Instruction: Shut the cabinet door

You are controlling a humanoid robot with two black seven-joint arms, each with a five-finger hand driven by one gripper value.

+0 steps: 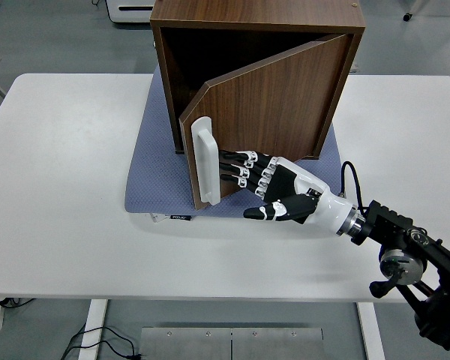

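Cabinet door (270, 112) ajar, dark walnut, white handle (204, 160).

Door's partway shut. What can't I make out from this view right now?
Head view only:
- Cabinet interior: door and shadow hide it.
- Hinges: behind the door's right edge.
- Right hand fingertip contact: hidden near the handle.
- Mat rear part: under the cabinet.
- Left hand: out of frame.

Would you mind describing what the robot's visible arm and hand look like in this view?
Only the right arm shows. The right hand has five black fingers with white segments at the joints, a black palm and a glossy white wrist shell. Behind it sit a metallic ring and a black, blocky forearm with a round joint. A thin black cable loops above the wrist.
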